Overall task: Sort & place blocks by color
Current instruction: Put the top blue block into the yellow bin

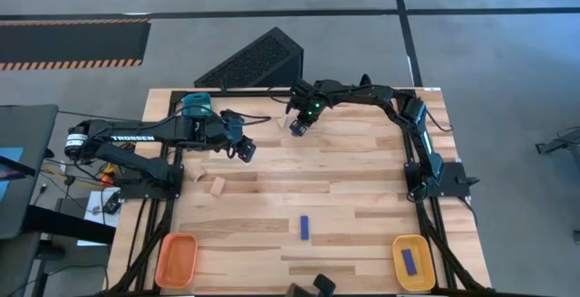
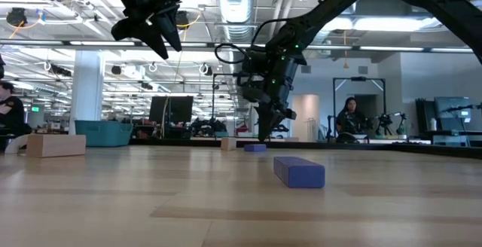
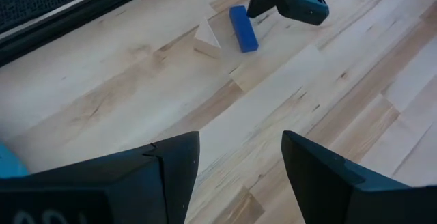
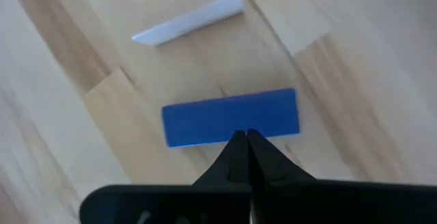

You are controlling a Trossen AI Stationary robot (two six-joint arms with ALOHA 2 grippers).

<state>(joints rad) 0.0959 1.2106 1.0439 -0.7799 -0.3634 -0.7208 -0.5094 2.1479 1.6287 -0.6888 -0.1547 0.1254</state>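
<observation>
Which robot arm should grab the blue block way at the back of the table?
Probably the right one. The right gripper hangs directly above the dark blue bar-shaped block, fingertips together. The left gripper is open but off to the side, farther from that block.

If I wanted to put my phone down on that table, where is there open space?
Bare wood lies between the middle blue bar and the right arm's base, and between the orange tray and yellow tray. The far edge is crowded: the right claw, shut, hovers over a blue bar.
</observation>
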